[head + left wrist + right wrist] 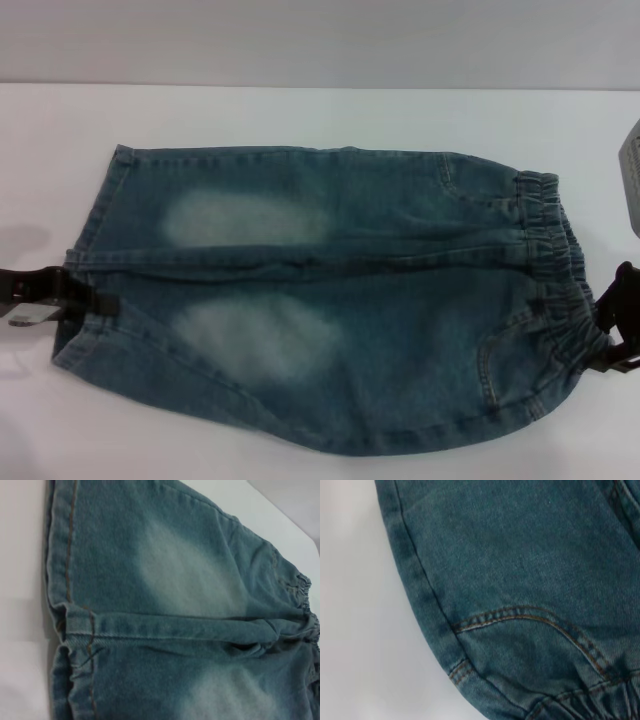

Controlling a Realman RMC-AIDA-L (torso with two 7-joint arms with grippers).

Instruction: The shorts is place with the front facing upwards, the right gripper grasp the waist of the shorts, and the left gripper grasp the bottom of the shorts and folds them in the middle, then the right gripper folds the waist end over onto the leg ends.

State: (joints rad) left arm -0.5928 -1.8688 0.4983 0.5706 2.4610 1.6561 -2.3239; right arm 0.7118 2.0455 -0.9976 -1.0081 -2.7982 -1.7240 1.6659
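On white table (300, 110), denim shorts (330, 290) flat, left gripper (95, 300) at hems, right gripper (610, 340) at waistband

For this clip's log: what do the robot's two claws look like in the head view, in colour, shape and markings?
Little of either shows. The left claw is black and blocky, with a small pale tag-like patch on its body near the picture's left edge. The right claw is also black, an angular piece with a lighter strip at its lower edge. No cables or sleeves are visible, and neither wrist view shows any claw parts.
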